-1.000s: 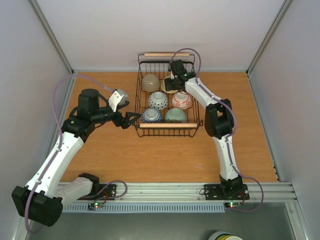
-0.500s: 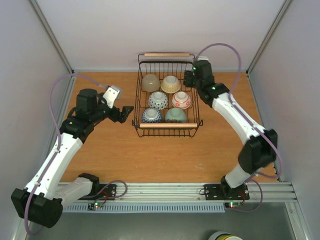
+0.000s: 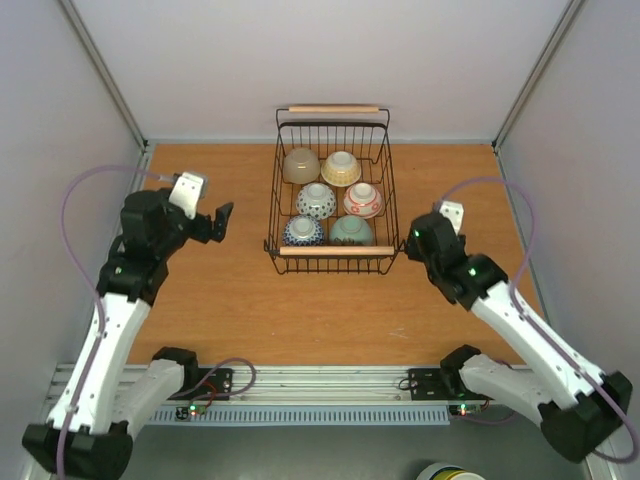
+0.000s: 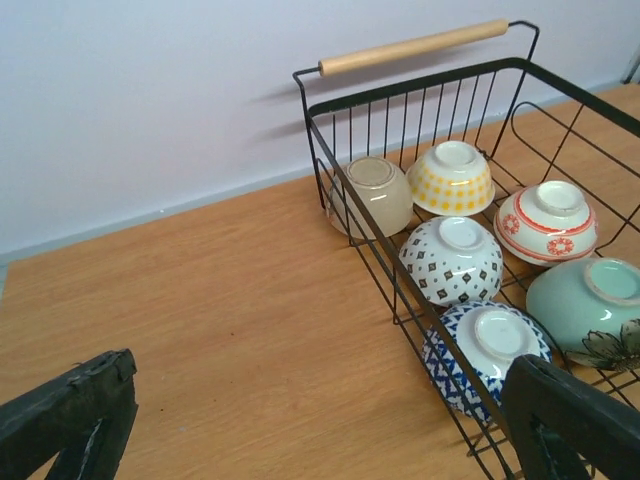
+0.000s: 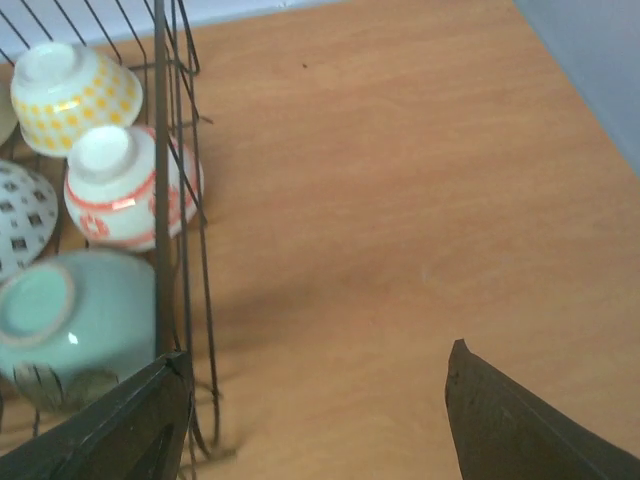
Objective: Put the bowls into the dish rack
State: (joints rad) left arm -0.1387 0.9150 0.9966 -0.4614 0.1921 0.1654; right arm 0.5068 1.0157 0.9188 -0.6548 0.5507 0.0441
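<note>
The black wire dish rack (image 3: 330, 251) with two wooden handles stands at the table's back middle. Several bowls lie upside down inside it: beige (image 3: 300, 165), yellow (image 3: 341, 168), white with dark diamonds (image 3: 316, 201), red-patterned (image 3: 364, 200), blue-patterned (image 3: 303, 231) and pale green (image 3: 351, 231). My left gripper (image 3: 222, 218) is open and empty, left of the rack and apart from it. My right gripper (image 3: 412, 240) is open and empty, just right of the rack's front right corner. The left wrist view shows the rack (image 4: 412, 47) and its bowls ahead of that gripper (image 4: 320, 420).
The right wrist view shows the rack's right wall (image 5: 160, 150) close by the left finger (image 5: 120, 420), with bare wooden table (image 5: 400, 200) ahead. Grey side walls enclose the table left and right. The arm bases sit on a metal rail (image 3: 330, 380) at the near edge.
My right arm has pulled back from the rack's far end to beside its front right corner. My left gripper has moved left, away from the rack.
</note>
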